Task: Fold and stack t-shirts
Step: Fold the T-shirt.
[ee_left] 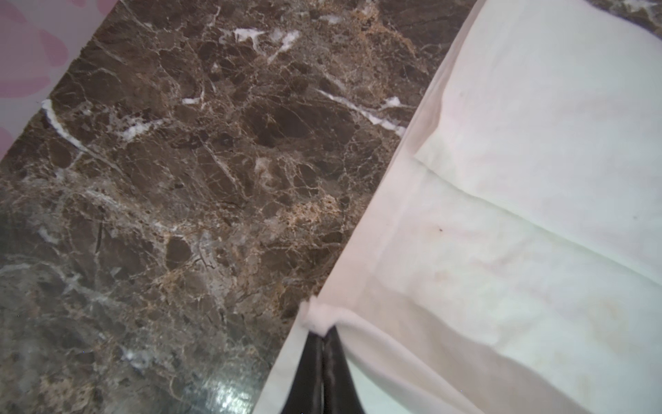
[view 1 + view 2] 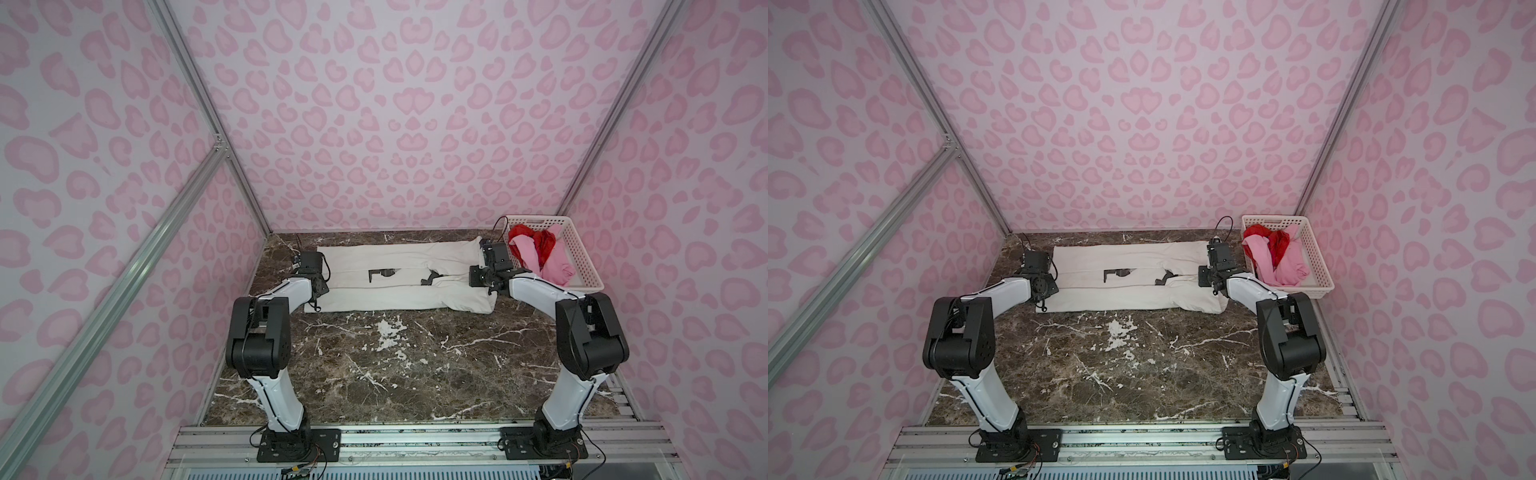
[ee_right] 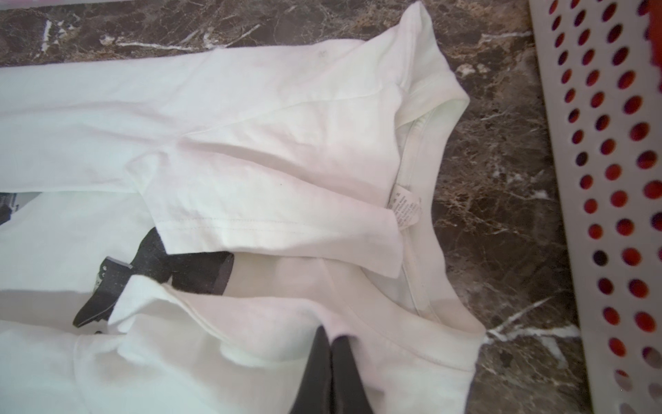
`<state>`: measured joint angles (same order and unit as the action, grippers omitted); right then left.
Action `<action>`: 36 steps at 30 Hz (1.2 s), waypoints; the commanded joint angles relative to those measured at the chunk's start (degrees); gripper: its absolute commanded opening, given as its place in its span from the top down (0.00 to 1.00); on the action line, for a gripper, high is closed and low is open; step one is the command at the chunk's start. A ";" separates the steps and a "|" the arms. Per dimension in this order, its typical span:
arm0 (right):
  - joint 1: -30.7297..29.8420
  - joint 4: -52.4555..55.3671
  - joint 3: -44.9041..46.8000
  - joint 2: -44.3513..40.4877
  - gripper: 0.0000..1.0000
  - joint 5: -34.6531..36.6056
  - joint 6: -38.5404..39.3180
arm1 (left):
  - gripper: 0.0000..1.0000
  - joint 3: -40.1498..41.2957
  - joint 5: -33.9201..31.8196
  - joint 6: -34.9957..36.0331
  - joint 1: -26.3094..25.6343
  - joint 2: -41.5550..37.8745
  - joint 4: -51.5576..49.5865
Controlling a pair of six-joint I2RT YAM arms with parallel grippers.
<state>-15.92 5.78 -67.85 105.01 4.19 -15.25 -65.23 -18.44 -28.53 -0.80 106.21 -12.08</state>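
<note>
The off-white t-shirt [image 2: 399, 257] [image 2: 1121, 257] lies flat across the back of the table, its two long sides folded in. Black print [image 2: 380, 273] [image 3: 172, 265] shows in the gap between the flaps. My left gripper [image 2: 323, 286] [image 1: 324, 333] is at the shirt's left end, shut on a pinch of the hem edge. At the right end, beside the collar [image 3: 430, 143], my right gripper [image 2: 482, 276] [image 3: 331, 337] is shut on a fold of the cloth. A light pink t-shirt [image 2: 552, 266] and a red t-shirt [image 2: 540, 241] lie crumpled in the basket.
The white perforated basket [image 2: 582, 249] [image 2: 1316, 253] [image 3: 609, 143] stands at the back right, close to my right gripper. Brown marble tabletop [image 2: 395, 365] stretches in front of the shirt. Pink patterned walls close in the left, right and back sides.
</note>
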 commanded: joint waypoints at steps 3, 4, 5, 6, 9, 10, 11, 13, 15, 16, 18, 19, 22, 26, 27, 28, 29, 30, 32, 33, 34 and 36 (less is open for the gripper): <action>-0.06 -1.30 -1.11 -0.02 0.96 0.82 0.41 | 0.96 -0.35 0.70 0.40 0.18 0.48 1.15; 0.00 -1.30 -1.22 -0.26 0.89 0.91 0.42 | 0.96 -0.36 1.11 0.41 0.18 0.32 1.31; -0.04 -1.15 -1.15 -0.70 0.84 0.94 0.32 | 0.96 -0.33 1.36 0.41 0.18 -0.02 1.35; 0.01 -0.91 -1.06 -1.37 0.81 0.93 0.30 | 0.92 -0.29 1.69 0.37 0.18 -0.50 1.40; -0.44 -0.39 -0.27 -4.38 0.73 1.37 0.05 | 0.85 0.37 2.43 0.32 0.18 -2.88 1.57; -0.63 0.15 -0.19 -5.43 0.73 1.85 -0.11 | 0.84 0.58 2.57 0.39 0.18 -3.67 1.51; -1.12 0.65 -0.18 -6.73 0.72 2.43 -0.13 | 0.83 0.78 2.72 0.41 0.18 -4.51 1.45; -2.35 1.71 -0.12 -9.32 0.71 3.10 -0.24 | 0.83 1.17 2.91 0.41 0.18 -6.14 1.27; -4.36 2.76 -0.13 -11.77 0.70 2.71 -0.84 | 0.83 1.84 3.46 0.33 0.18 -7.83 1.18; -5.50 3.10 -0.19 -12.45 0.70 2.78 -0.92 | 0.83 2.20 3.65 0.17 0.18 -8.58 1.18; -8.11 4.26 -0.61 -13.13 0.70 4.41 -1.36 | 0.83 3.14 4.42 -0.03 0.18 -10.43 1.43; -9.05 4.58 -0.87 -13.04 0.70 4.95 -1.52 | 0.83 3.35 4.82 -0.12 0.18 -11.18 1.44; -10.43 4.68 -1.05 -12.50 0.70 4.74 -2.74 | 0.83 4.94 6.25 -0.12 0.18 -13.80 1.70; -13.51 2.38 -0.18 -10.64 0.70 0.30 -4.83 | 0.83 6.32 6.42 0.62 0.18 -16.07 1.38; -14.83 1.25 0.00 -9.41 0.70 -1.16 -4.95 | 0.83 6.51 6.15 0.75 0.14 -16.19 1.22; -15.89 0.57 -0.40 -7.93 0.70 -2.56 -5.28 | 0.83 6.59 5.97 0.77 0.18 -16.17 1.10; -16.97 -0.34 -1.30 -5.80 0.70 -4.11 -5.65 | 0.83 6.69 6.03 0.81 0.18 -16.17 1.16; -17.84 -1.18 -2.20 -3.72 0.70 -5.21 -5.81 | 0.83 6.82 6.32 0.61 0.18 -16.21 1.25; -19.43 -2.38 -5.77 1.65 0.71 -7.07 -6.24 | 0.83 7.35 7.47 0.09 0.18 -16.70 1.83; -19.89 -2.81 -8.28 4.47 0.72 -8.62 -6.56 | 0.83 7.81 8.06 -0.22 0.14 -17.21 2.18; -20.22 -3.20 -11.23 6.75 0.72 -10.02 -6.75 | 0.83 8.21 8.39 -0.52 0.18 -17.74 2.44; -21.15 -1.67 -18.92 13.05 0.73 -13.66 -7.09 | 0.83 8.69 8.69 -0.73 0.14 -19.33 2.51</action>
<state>-36.18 6.13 -80.36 113.43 -2.94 -21.08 -56.84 -11.05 -28.60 -0.64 88.31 -10.81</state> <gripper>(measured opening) 0.277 0.166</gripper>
